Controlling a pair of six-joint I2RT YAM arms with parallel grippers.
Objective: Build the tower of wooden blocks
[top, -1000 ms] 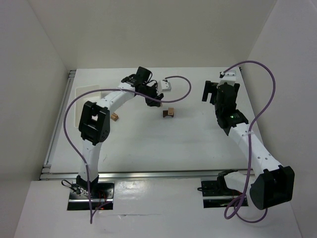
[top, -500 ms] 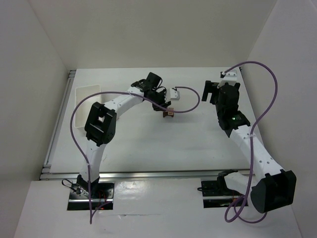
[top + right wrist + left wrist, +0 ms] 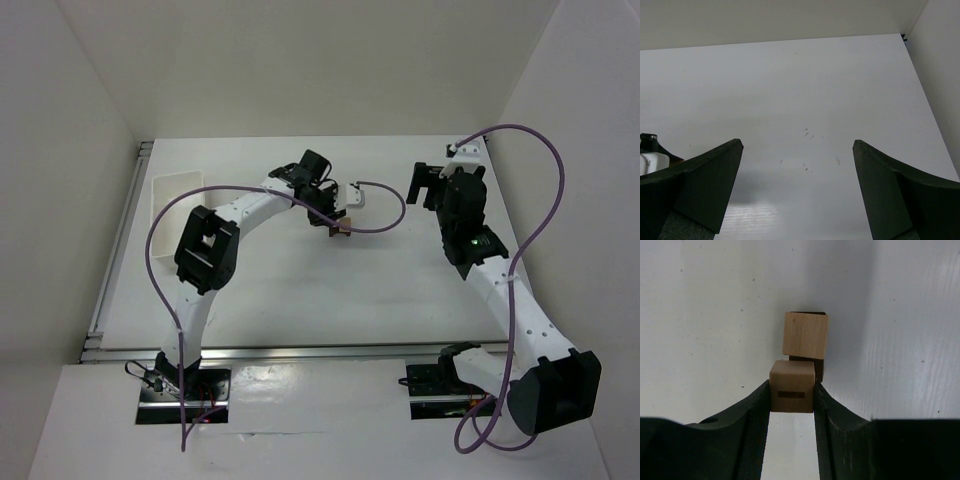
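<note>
- left pincer (image 3: 792,391) is clamped on a small light tan wooden cube (image 3: 792,377), pads flat on its two side faces, nice square hold
- just past it, a second light tan cube (image 3: 805,335) sits on the dark brown wooden arch piece (image 3: 819,371), out in the middle of the white counter (image 3: 700,315); can't tell if the held cube is touching down
- right pincer (image 3: 797,145) hangs wide apart with nothing in it, well off to the side
- my guess: these blocks are light, stiff and smooth-sided, so any nudge could slide or topple them; opposite flat faces are the place to grab
</note>
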